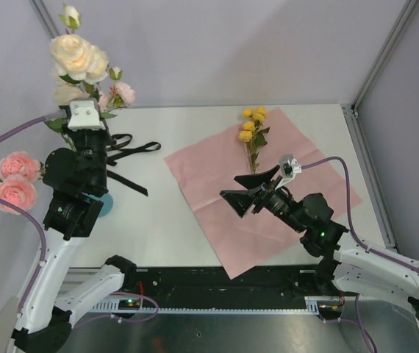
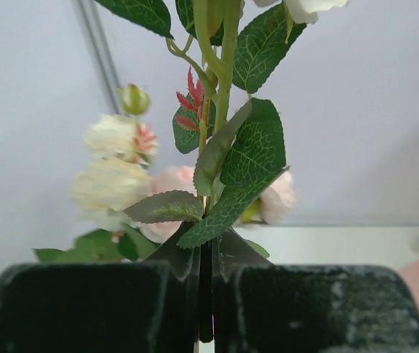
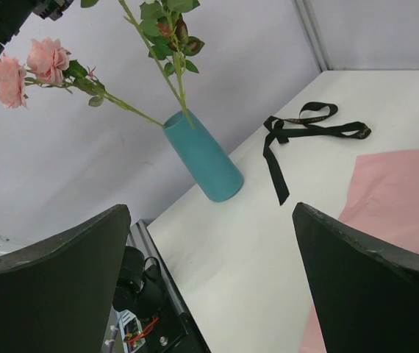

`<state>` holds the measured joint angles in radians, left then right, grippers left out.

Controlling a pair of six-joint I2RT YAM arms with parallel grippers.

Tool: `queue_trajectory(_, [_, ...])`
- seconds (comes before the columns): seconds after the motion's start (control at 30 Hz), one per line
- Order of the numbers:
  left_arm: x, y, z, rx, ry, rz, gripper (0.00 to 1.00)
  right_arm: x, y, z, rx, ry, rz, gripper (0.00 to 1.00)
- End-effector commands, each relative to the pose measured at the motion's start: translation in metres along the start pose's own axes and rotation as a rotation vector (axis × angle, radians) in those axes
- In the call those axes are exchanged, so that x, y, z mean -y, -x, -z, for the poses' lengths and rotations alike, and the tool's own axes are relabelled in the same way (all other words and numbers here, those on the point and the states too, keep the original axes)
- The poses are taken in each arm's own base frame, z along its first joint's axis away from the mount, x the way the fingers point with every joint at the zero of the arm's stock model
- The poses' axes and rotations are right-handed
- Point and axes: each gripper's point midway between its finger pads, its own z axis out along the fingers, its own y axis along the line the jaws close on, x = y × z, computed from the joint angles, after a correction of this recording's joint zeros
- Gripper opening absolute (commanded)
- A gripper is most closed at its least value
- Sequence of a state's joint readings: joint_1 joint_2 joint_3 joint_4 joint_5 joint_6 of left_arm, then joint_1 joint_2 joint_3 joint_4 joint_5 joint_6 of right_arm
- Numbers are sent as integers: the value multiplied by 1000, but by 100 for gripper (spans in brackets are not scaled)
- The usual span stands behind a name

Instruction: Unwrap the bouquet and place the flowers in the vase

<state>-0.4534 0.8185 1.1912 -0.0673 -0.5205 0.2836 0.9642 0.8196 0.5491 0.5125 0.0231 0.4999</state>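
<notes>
Black fingers of the right gripper (image 1: pixel 248 191) stand spread wide with nothing between them, hovering over the near half of the pink paper sheet (image 1: pixel 276 220), which lies flat on the white table (image 1: pixel 158 220). To the left, the teal vase (image 3: pixel 202 158) stands upright near the table's left edge, mostly hidden under the left arm in the top view. Two stems enter its mouth. One leans out to the left and carries pink roses (image 1: pixel 15 182). The other rises steeply, and the left gripper (image 2: pixel 206 309) is pinched tight on a separate green stem (image 2: pixel 217 95) above the vase, among its leaves. Just beyond the vase, the black ribbon (image 1: pixel 125 151) lies loose on the table. A sprig of yellow flowers (image 1: pixel 252 126) rests on the far part of the paper. Farthest back, cream-white roses (image 1: pixel 77 57) top the held stem.
</notes>
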Motion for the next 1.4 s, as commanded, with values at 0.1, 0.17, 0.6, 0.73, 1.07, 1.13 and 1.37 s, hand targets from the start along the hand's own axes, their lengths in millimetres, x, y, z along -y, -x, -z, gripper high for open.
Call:
queue_trajectory(0.1, [-42,43,-23,125,128,-84,0,1,10,4,39,-5,16,99])
queue_trajectory(0.17, [-57,43,-26,117,189,-105,0,2,10,5,41,-6,18,99])
queue_trajectory(0.6, [-100,14,-18,51,360,-131,0,1,12,6,49,-1,21,99])
queue_trajectory(0.73, [-99,-6,-16,26,359,-110,0,1,12,6,51,1,20,99])
queue_trajectory(1.07, [-113,-78,-2,-85,469,-7,0,1,13,7,52,-1,22,99])
queue_trajectory(1.13, [-118,-95,5,-103,505,24,0,0,13,7,49,0,20,99])
queue_trajectory(1.37, [-138,-125,16,-112,606,124,0,-3,13,8,47,15,16,99])
